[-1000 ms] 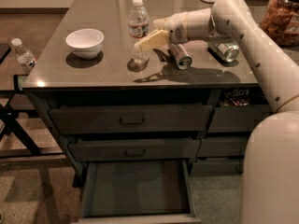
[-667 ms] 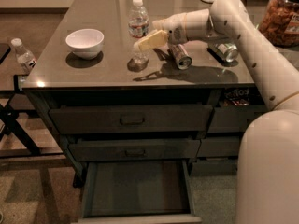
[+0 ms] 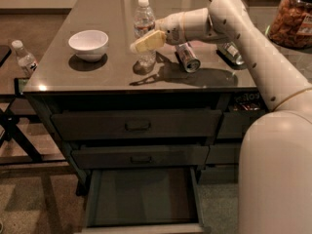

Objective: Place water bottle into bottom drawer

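- Water bottle (image 3: 144,21) stands upright on the counter (image 3: 97,13), near the middle of its top, white cap up, with its shadow falling toward the front edge.
- Gripper (image 3: 141,44) sits at the bottle's lower half, its pale yellowish tip crossing in front of the clear body; I cannot tell how far open it is or whether it has hold of the bottle.
- Arm (image 3: 234,18) reaches in from the right, above the counter, toward the bottle.
- Bottom drawer (image 3: 141,196) is pulled out below the front of the counter, its flat dark floor showing; the bottle is well apart from it, up on top.
- 2 drawers with handles, the upper (image 3: 138,126) and the middle (image 3: 140,159), sit closed above it.
- White bowl (image 3: 88,44) rests on the counter to the left of the bottle, apart from it.
- 1 can (image 3: 187,57) lies on its side just right of the bottle, under the arm; a 2nd can (image 3: 231,52) lies farther right.
- Jar (image 3: 292,18) of brown snacks stands at the far right.
- Small bottle (image 3: 24,58) stands off the counter, to its left, on a lower dark surface.
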Tool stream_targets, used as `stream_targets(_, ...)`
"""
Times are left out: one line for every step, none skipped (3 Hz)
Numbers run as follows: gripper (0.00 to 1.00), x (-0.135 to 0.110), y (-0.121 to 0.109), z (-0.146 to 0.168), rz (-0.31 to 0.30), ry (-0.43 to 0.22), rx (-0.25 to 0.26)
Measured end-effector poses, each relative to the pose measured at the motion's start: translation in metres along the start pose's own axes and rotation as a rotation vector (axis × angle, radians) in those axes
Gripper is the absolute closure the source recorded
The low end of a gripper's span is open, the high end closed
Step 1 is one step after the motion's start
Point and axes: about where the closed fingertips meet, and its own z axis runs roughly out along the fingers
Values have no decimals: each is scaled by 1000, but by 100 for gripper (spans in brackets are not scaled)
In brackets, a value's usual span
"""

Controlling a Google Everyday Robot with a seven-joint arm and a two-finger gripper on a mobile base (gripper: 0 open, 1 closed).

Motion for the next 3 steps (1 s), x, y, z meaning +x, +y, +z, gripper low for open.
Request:
stream_targets(19,0,0,0,0,0,0)
stream_targets(42,0,0,0,0,0,0)
stream_targets(65,0,0,0,0,0,0)
